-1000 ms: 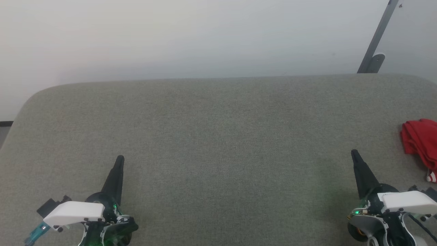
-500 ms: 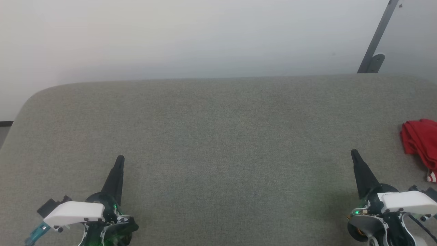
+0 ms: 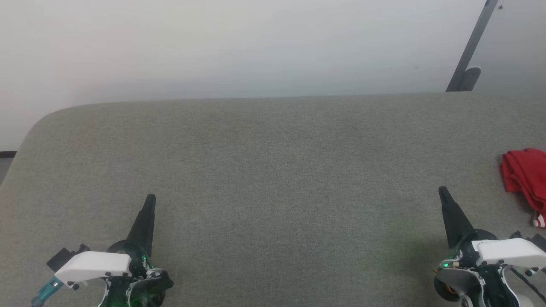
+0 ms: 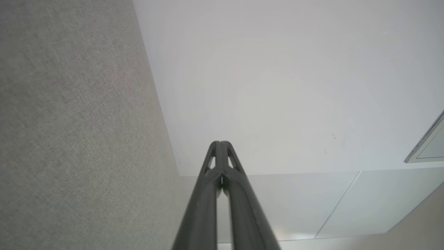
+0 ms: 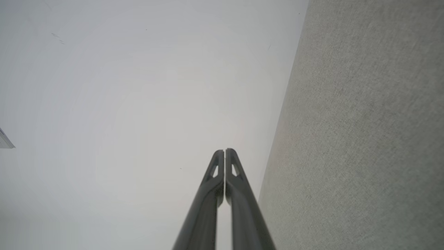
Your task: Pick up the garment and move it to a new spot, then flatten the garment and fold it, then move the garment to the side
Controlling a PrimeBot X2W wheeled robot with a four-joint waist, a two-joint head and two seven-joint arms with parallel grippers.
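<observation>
Close to the robot, the left gripper [image 3: 149, 198] and the right gripper [image 3: 442, 190] hang well above the grey pad [image 3: 273, 162], well apart, one at each side. Both point away from the robot. Each pair of fingers [image 4: 204, 208] is squeezed tight together with nothing between them, and the right wrist view shows the same. I think they wait like this to stay out of the way and leave room between them for laying cloth flat.

Off to the right of the right fingers, a bit past their tip, lies the garment [image 3: 525, 175]. It is a red heap at the side of the pad, cut off by the picture's edge, with a small striped bit on the near side. No finger touches it. It looks bunched, but I cannot tell if it is folded. So it could be waiting to be picked up, or it could be folded and put aside.

Far past the fingertips stands the pale wall [image 3: 213, 42], with a grey bar [image 3: 471, 47] leaning up on the right.

Since a second ago nothing has moved, not the grippers and not the garment.
</observation>
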